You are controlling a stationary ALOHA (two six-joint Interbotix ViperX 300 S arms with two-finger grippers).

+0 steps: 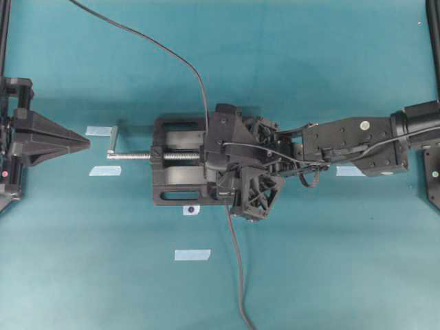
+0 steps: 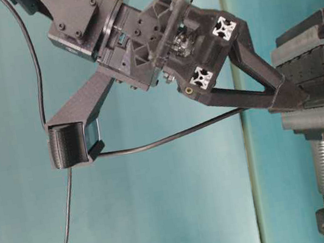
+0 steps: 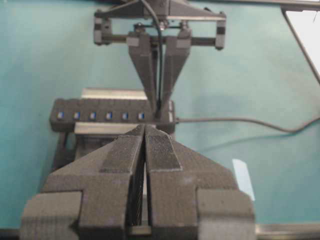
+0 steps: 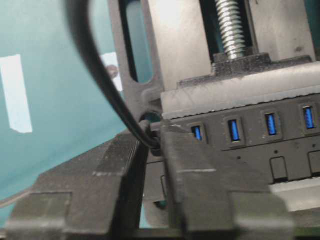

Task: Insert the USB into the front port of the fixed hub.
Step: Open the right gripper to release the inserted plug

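Note:
The fixed hub [image 4: 250, 150] is a black bar with blue ports, clamped in a vise; its printed end shows in the table-level view [image 2: 316, 81]. In the left wrist view the hub [image 3: 100, 107] shows several blue ports, and the last place at its right end is covered. There my right gripper [image 3: 161, 107] points down, open a little [image 4: 152, 135]. The USB [image 4: 154, 142] sits between the fingertips at that end port; its plug body is hidden. The thin cable [image 3: 160, 75] rises between the fingers. My left gripper [image 1: 88, 143] is shut and empty, left of the vise.
The black vise [image 1: 172, 189] has a screw handle [image 1: 137, 156] sticking out toward my left gripper. The hub's own cable [image 1: 237, 275] trails to the near edge. Pale tape marks [image 1: 192, 255] lie on the teal table.

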